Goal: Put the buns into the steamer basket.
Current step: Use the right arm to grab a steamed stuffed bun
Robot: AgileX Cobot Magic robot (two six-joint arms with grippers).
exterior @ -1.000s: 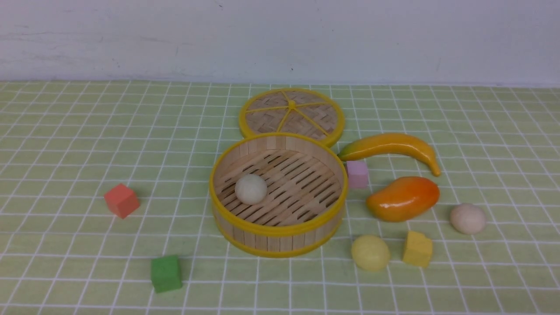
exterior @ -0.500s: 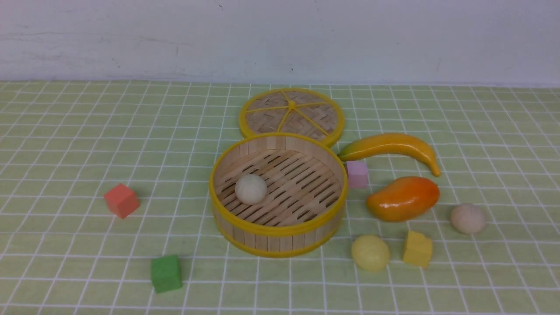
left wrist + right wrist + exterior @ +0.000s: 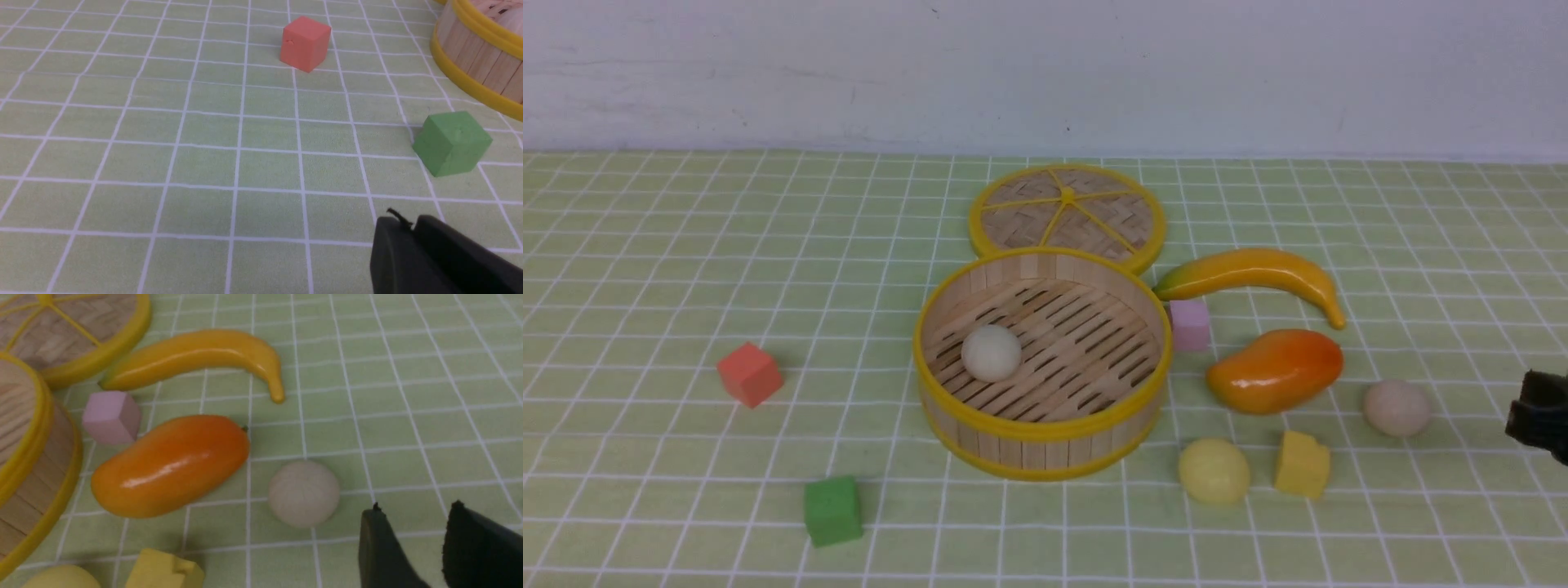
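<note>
While one bun (image 3: 991, 353) sits in the basket (image 3: 1045, 431), the yellow bun (image 3: 1214, 471) and beige bun (image 3: 1396, 407) lie outside; right gripper (image 3: 416, 510) spread, empty; left gripper (image 3: 408, 224) unclear.

No text, label, brand, number or sign can be read in any of the three views.
</note>
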